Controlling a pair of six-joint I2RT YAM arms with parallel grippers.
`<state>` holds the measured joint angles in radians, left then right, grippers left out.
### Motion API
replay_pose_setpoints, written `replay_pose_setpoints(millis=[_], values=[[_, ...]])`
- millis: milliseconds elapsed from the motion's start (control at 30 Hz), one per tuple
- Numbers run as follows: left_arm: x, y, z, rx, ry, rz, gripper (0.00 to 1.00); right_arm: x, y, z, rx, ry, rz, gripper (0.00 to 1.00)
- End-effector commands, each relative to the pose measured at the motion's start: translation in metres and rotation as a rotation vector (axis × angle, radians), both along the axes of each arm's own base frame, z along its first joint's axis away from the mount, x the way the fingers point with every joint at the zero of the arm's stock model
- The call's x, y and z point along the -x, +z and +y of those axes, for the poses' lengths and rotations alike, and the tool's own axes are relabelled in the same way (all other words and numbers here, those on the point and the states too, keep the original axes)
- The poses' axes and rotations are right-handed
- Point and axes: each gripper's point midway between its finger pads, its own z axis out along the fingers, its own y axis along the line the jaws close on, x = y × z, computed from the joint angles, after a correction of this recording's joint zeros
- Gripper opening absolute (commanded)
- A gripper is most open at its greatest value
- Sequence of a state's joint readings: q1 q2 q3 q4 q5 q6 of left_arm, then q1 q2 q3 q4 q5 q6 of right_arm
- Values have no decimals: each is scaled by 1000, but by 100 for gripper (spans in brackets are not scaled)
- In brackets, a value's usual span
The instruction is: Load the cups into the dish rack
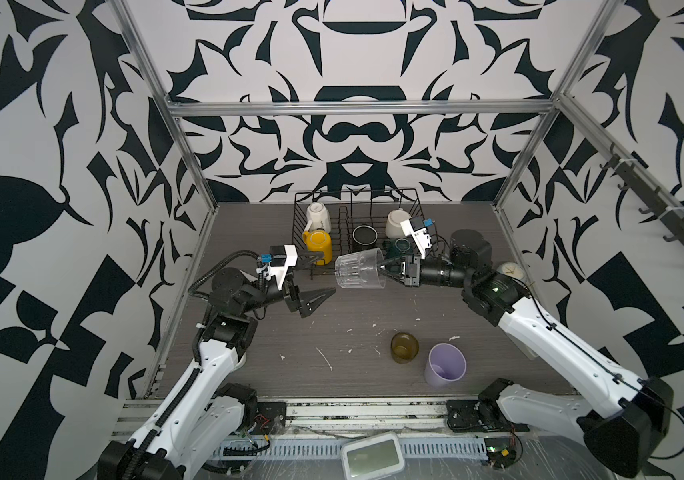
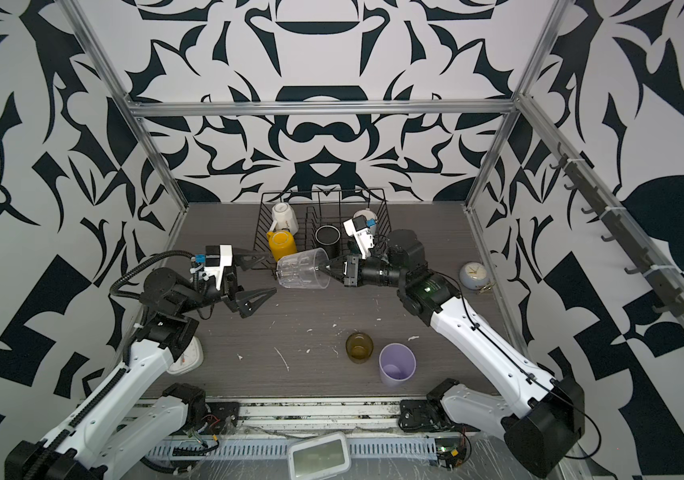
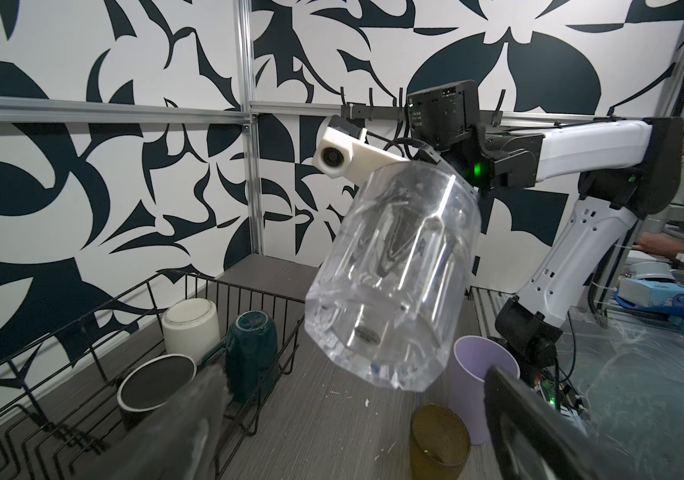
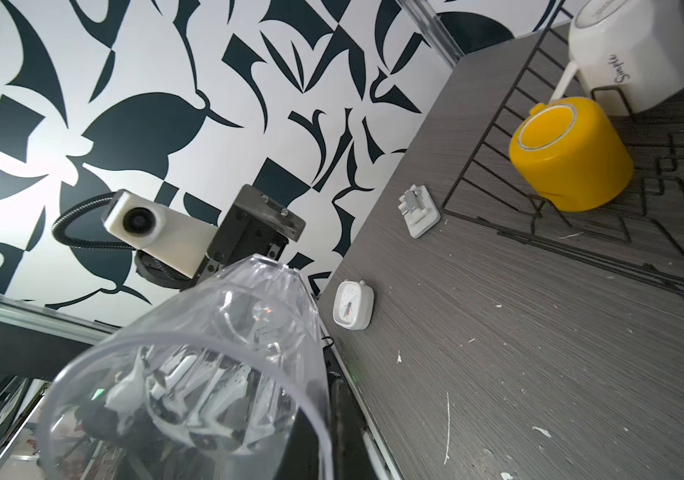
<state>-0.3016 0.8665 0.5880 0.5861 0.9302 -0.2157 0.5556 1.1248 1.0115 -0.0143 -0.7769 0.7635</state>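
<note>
Currently, five cups are sitting in the dish rack: a faceted white mug, a yellow mug, a black mug, a second white mug and a teal mug. Two more are standing upright on the bench, near each other: an amber glass and a lilac tumbler. The right jaws are gripping the single clear glass by its rim, holding it sideways in the air just before the rack, while the left jaws are gaping wide beside it, holding nothing.
</note>
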Motion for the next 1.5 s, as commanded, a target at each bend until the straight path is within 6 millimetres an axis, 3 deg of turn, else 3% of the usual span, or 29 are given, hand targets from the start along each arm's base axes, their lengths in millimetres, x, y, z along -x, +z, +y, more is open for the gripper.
replay_pose_setpoints(millis=[0,833,1467], values=[[8,0,-3,-7,-39,-35,99,6,39,4,-98,55,-91,0],[14,16,-20,14,-109,-86,99,22,27,39,-139,164,-52,0],[20,28,-26,55,-166,-83,98,25,26,54,-161,197,-38,0]])
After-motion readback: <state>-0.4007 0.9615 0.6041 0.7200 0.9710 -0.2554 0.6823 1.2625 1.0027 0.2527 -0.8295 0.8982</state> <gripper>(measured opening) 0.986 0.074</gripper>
